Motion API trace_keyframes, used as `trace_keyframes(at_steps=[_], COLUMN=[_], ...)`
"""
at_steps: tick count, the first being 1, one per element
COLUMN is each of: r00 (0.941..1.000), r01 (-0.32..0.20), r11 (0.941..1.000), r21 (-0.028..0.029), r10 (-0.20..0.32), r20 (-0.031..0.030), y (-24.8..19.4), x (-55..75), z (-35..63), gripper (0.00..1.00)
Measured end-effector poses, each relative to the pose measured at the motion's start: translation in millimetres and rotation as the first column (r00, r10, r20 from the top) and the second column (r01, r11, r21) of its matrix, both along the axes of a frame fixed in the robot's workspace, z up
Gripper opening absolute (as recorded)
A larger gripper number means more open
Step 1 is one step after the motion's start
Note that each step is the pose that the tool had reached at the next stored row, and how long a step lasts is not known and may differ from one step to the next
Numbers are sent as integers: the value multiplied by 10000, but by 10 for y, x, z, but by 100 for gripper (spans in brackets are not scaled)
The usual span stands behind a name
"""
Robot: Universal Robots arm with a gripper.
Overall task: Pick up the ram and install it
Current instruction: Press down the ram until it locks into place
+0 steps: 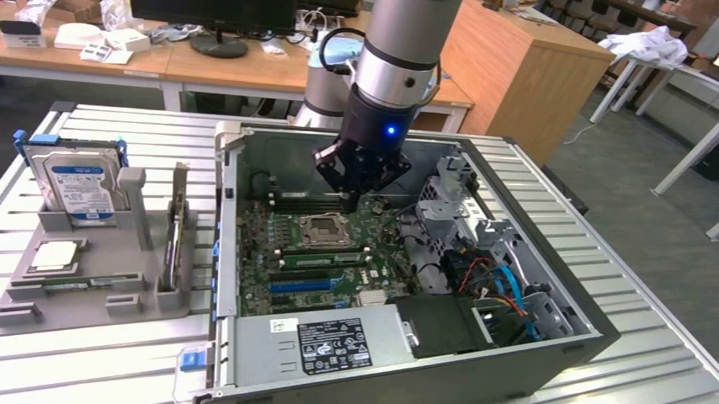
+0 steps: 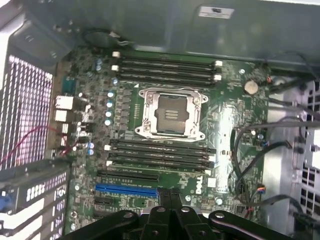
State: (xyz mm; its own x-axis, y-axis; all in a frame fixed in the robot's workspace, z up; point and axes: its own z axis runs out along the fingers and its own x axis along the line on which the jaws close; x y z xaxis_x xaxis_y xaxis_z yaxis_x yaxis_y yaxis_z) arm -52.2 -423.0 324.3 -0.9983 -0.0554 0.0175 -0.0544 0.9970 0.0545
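Slatted metal desk (image 1: pixel 101 353) carried an open computer case (image 1: pixel 584 328) and a grey parts tray (image 1: pixel 67 286) with a hard drive (image 1: pixel 77 181). Above the motherboard (image 1: pixel 388 227) hung the pincer (image 1: pixel 349 204), its fingers pressed together (nothing visibly pinched). The ram (image 1: pixel 320 259) possibly sat in a slot below the processor socket (image 1: pixel 327 229).

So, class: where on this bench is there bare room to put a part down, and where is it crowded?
Free: the ribbed table in front of the grey parts holder, and its strip at the exterior view's right of the computer case. Crowded: inside the case, where the shut gripper hangs over the motherboard, with cables alongside.
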Motion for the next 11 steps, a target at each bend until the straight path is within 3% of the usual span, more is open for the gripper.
trace_keyframes(at_steps=[11], r00=[9998], r01=[200], r11=[9998], r21=[0], r10=[-200], r20=[-5], y=[0], x=[-6], z=[1], gripper=[11])
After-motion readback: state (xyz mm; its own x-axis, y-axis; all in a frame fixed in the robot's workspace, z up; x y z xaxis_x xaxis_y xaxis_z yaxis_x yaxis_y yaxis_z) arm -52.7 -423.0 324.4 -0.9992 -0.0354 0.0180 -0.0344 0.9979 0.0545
